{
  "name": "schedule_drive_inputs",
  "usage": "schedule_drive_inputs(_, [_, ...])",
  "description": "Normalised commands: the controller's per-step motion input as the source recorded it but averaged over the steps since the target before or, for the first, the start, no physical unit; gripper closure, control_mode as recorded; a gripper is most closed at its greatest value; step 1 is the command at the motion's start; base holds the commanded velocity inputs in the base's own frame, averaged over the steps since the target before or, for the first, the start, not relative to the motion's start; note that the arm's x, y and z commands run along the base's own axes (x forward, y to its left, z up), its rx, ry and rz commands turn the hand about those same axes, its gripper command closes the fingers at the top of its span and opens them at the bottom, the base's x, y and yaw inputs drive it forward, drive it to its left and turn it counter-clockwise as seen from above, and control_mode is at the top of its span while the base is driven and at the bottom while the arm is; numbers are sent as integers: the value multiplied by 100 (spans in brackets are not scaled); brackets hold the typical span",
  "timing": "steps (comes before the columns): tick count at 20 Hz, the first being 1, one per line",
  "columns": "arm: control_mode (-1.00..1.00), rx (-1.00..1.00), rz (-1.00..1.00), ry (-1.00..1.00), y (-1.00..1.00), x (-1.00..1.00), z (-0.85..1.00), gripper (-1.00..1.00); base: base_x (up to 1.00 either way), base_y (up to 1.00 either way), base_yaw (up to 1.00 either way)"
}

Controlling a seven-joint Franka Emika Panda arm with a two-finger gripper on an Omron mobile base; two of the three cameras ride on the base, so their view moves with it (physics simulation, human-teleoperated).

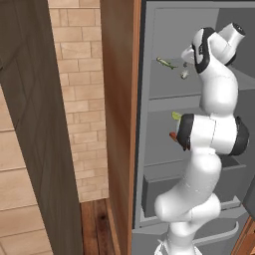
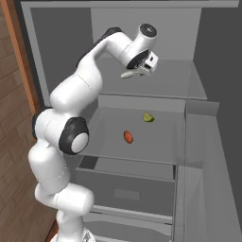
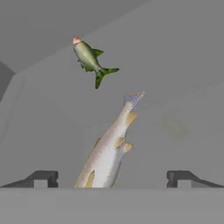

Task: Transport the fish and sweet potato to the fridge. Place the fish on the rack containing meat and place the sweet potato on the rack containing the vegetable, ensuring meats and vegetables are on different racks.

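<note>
Gripper: gripper (image 3: 111, 179) spread wide with nothing between its tips, poised over the rack containing meat (image 2: 179, 80) inside the fridge (image 2: 61, 52).
Fish: the fish (image 3: 107, 151) lies on that shelf between the two tips, touching neither; bare gaps lie on both sides.
Fish axis: long body runs away from the gripper, tail at the far end, leaning slightly right in the hand view.
Meat: the meat (image 3: 89, 59) sits farther ahead and left, apart from the fish's tail.
Open room: plain shelf lies to the right of the fish.
Lower shelf: the sweet potato (image 2: 128, 137) and the vegetable (image 2: 148, 116) lie below the gripper, apart.
</note>
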Motion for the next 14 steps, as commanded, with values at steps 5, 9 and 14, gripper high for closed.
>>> schedule_drive_inputs(5, [-100,0,0,-11,0,-100,54,-100,0,0,0])
schedule_drive_inputs(9, [-100,0,0,-30,2,-100,28,-100,0,0,0])
schedule_drive_inputs(14, [-100,3,0,-34,27,-100,-6,-100,0,0,0])
